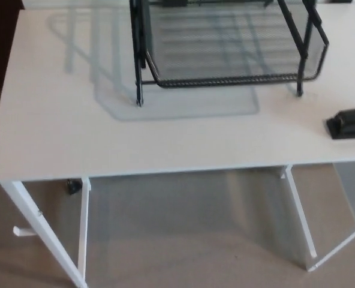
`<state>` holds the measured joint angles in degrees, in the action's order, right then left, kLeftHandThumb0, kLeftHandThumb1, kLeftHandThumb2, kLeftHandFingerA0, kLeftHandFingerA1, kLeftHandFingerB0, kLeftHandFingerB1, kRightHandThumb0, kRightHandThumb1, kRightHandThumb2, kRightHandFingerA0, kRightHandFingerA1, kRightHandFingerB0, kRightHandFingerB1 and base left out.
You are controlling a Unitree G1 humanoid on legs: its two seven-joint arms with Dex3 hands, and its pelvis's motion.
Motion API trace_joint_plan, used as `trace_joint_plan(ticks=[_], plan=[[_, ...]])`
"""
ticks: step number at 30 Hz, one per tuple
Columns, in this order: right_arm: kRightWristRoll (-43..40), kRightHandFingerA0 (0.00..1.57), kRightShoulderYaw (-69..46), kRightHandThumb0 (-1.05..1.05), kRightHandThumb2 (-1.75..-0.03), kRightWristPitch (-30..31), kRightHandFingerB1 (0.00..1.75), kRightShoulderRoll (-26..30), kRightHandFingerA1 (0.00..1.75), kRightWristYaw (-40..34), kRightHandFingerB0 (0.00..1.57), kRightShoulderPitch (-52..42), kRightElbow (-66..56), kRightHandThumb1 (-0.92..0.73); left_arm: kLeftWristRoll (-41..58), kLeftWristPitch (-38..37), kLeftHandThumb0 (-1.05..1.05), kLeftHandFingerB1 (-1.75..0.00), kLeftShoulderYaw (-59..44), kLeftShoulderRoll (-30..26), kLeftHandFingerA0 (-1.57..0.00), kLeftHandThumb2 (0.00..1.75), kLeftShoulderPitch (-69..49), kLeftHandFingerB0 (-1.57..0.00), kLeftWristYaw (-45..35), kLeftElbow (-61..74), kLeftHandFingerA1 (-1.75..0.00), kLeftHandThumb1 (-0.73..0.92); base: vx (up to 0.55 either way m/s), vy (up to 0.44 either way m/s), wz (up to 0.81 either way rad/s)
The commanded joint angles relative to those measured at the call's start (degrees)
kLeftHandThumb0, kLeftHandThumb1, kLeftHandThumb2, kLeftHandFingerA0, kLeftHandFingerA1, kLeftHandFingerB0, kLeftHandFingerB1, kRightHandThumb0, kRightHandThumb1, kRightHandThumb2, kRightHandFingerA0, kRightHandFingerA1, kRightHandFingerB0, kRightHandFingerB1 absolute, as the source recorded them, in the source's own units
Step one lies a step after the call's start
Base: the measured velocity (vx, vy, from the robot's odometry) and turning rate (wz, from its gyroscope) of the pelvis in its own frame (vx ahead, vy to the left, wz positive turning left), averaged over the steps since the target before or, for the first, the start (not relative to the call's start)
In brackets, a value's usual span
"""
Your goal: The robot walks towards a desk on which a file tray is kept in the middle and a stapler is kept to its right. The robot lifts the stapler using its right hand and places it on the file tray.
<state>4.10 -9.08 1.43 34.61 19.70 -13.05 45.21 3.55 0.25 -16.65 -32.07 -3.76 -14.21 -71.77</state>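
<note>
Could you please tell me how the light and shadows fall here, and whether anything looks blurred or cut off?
Head view: the file tray casts a soft grey shadow forward and toward picture left on the white desk; head view: no harsh glare, everything slightly soft; head view: the stapler is cut by the right edge.

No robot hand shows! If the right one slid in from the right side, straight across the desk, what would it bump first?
Probably the black stapler, lying near that edge; the file tray stands farther left. The robot hand's real aim is unseen.
</note>
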Motion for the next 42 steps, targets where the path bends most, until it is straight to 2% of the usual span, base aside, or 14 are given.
trace_joint_plan(ticks=[1, 4, 10, 11, 12, 19, 20, 21, 24, 25, 26, 27, 31, 42], plan=[[0.3, 0.07, 0.3, -0.7, -0.6, 1.3, 0.29, 1.3, 0.3, -0.2, 0.22, -0.4, -1.0, -0.67, -0.9, -0.7, -1.05, -0.52, 1.1, -0.8, -0.25, 1.32, -0.8, 0.0, 0.7, 0.2, -0.79, 0.73, 0.11, -0.001, 0.05], [-1.5, 0.03, -1.2, -0.36, -0.98, 1.0, 0.46, 0.3, 0.52, -0.3, 0.01, -1.0, -1.8, -0.41, -0.6, -1.2, -1.05, -0.51, 1.1, -0.9, -0.24, 1.32, -0.9, 0.0, 0.3, 0.0, -0.79, 0.73, 0.1, -0.044, 0.05], [0.7, 0.04, 0.5, -0.75, -0.88, 1.6, 0.41, 1.8, 0.33, 0.3, 0.12, -1.6, -3.5, -0.55, 0.9, -0.3, -1.05, -0.49, -0.2, -0.3, -0.13, 1.3, -0.6, -0.02, 0.4, -0.6, -0.74, 0.71, 0.1, -0.124, -0.1], [0.4, 0.08, 0.3, -0.69, -0.6, 1.5, 0.28, 1.7, 0.29, 0.2, 0.21, -1.7, -3.5, -0.68, 0.6, -0.7, -1.05, -0.5, 0.0, -0.4, -0.15, 1.32, -0.8, 0.0, 0.4, -0.5, -0.76, 0.72, 0.16, -0.042, 0.02], [-0.7, 0.03, -0.6, -0.36, -0.98, 0.3, 0.47, 1.2, 0.52, 0.2, 0.0, -1.9, -3.2, -0.4, 0.4, -0.9, -1.05, -0.52, 0.2, -0.5, -0.22, 1.31, -1.1, 0.0, 0.0, -0.1, -0.8, 0.72, 0.16, -0.036, -0.1], [1.2, 0.06, 1.0, -0.73, -0.87, 2.4, 0.42, 2.3, 0.32, 0.5, 0.14, -1.2, -3.9, -0.54, 0.3, -0.6, -1.05, -0.54, 0.1, -0.2, -0.2, 1.31, -0.9, 0.0, 0.5, -0.4, -0.79, 0.72, 0.03, -0.02, -0.08], [1.9, 0.06, 1.6, -0.7, -0.6, 4.5, 0.29, 2.9, 0.29, 0.7, 0.22, -2.5, -7.2, -0.7, 0.1, -1.3, -1.05, -0.52, 0.3, -0.2, -0.18, 1.33, -1.2, 0.0, 0.2, -0.2, -0.78, 0.73, 0.05, 0.125, -0.08], [1.9, 0.04, 1.7, -0.76, -0.89, 4.5, 0.43, 2.7, 0.31, 0.0, 0.17, -1.9, -6.6, -0.55, 0.3, -1.1, -1.05, -0.51, 0.2, -0.1, -0.18, 1.33, -1.2, -0.02, 0.3, -0.2, -0.78, 0.74, 0.04, 0.125, -0.04], [1.4, 0.05, 1.7, -0.75, -0.89, 3.6, 0.41, 2.7, 0.33, 0.2, 0.14, -2.0, -6.1, -0.54, -0.1, -1.0, -1.05, -0.52, 0.4, -0.3, -0.23, 1.32, -1.2, 0.0, 0.3, -0.3, -0.8, 0.72, 0.14, 0.239, -0.07], [1.5, 0.08, 2.0, -0.72, -0.61, 3.0, 0.29, 2.6, 0.31, -0.1, 0.21, -0.8, -4.2, -0.69, 0.2, -1.0, -1.05, -0.53, 0.2, -0.3, -0.22, 1.32, -1.4, 0.0, 0.1, -0.2, -0.8, 0.72, 0.2, 0.256, 0.13], [-0.4, 0.03, 0.3, -0.36, -0.99, 2.5, 0.46, 1.4, 0.52, -0.6, 0.0, -0.6, -3.5, -0.41, 1.8, -0.1, -1.05, -0.5, -1.3, 0.0, -0.14, 1.3, -0.9, -0.02, 0.1, -0.7, -0.77, 0.7, 0.1, 0.142, 0.18], [-1.3, 0.06, -0.7, -0.69, -0.83, 2.1, 0.41, 0.8, 0.43, -0.8, 0.17, -0.3, -2.7, -0.51, 1.6, 0.0, -1.05, -0.5, -1.4, -0.1, -0.15, 1.32, -0.9, -0.01, -0.1, -0.7, -0.77, 0.72, 0.08, 0.089, 0.05], [-2.1, 0.22, -1.9, -0.66, -0.6, 3.8, 0.28, 1.4, 0.42, 0.5, 0.21, 1.8, 0.2, -0.65, 1.7, -0.4, -1.05, -0.5, -1.9, 0.0, -0.14, 1.31, -0.8, 0.0, -0.1, -1.3, -0.77, 0.7, 0.04, 0.014, 0.05], [-1.9, 0.04, -1.9, -0.67, -0.82, 1.1, 0.41, 1.3, 0.32, 1.5, 0.13, 3.0, 2.7, -0.5, 0.2, -0.8, -1.05, -0.52, -0.9, 0.1, -0.27, 1.31, -0.9, 0.0, 0.9, -1.2, -0.81, 0.73, 0.01, -0.013, 0.02]])
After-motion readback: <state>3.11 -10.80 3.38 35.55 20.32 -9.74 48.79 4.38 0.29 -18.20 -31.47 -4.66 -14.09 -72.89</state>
